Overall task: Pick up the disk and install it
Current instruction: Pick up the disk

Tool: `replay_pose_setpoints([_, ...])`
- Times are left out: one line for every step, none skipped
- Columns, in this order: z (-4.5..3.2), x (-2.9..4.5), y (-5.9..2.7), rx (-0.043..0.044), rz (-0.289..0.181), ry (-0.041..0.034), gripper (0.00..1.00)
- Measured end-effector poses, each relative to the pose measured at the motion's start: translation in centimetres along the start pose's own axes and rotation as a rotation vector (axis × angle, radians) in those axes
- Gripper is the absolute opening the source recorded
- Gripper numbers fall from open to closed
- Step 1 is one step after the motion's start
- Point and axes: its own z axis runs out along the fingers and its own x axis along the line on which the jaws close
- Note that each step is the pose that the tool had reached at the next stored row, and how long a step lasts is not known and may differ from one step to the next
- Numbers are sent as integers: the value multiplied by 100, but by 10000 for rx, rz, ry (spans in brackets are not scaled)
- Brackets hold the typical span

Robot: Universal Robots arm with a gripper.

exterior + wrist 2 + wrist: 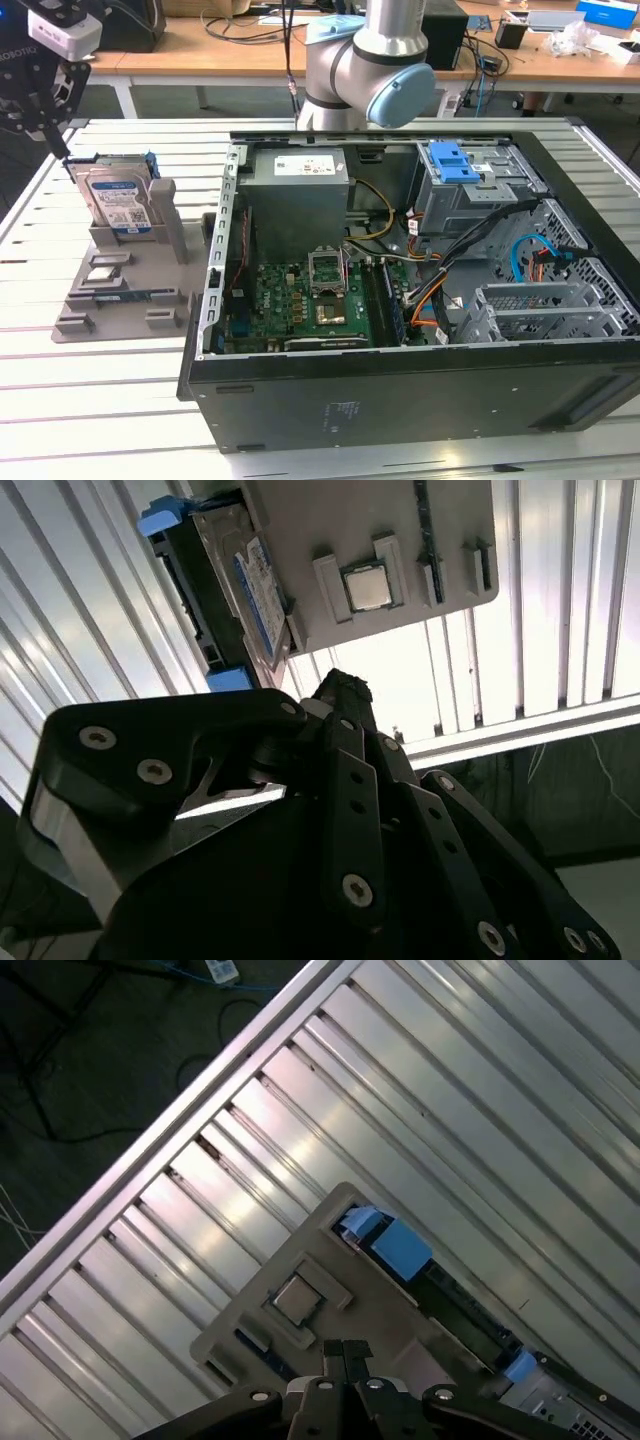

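The disk (118, 200) stands upright on its edge in a grey holder (120, 290) on the slatted table, at the exterior view's left. It is silver with a white-and-blue label and blue side rails. My gripper (62, 150) hangs just above and to the left of it, not touching it. In the second wrist view the disk (250, 590) lies beyond the black fingertips (340, 688). In the first wrist view the disk (455, 1305) shows edge-on between its blue rails, and the gripper (346, 1350) is shut with nothing in it.
An open computer case (400, 420) lies to the right of the holder, with a metal drive cage topped by a blue latch (455, 160), a grey power-supply box (297, 200) and a green motherboard (300, 305). A processor chip (368, 588) sits on the holder. The table edge (170, 1130) is close by.
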Motion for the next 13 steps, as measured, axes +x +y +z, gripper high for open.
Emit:
replay_pose_setpoints([0,0,0,1,-135,2,11])
replay_pose_setpoints([0,0,0,0,-270,5,11])
replay_pose_setpoints([0,0,0,0,-394,8,11])
replay_pose_setpoints([0,0,0,0,-513,11,11])
replay_pose_setpoints([0,0,0,1,-685,14,11])
replay_pose_setpoints([0,0,0,1,-815,18,11])
replay_pose_setpoints([0,0,0,1,-938,21,11])
replay_pose_setpoints([0,0,0,1,-1148,25,11])
replay_pose_setpoints([1,0,0,1,-1320,28,11])
replay_pose_setpoints([0,0,0,1,-1428,32,11])
replay_pose_setpoints([0,0,0,1,-1580,35,11])
replay_pose_setpoints([0,0,0,1,-1709,38,11])
replay_pose_setpoints([0,0,0,1,-1825,40,11])
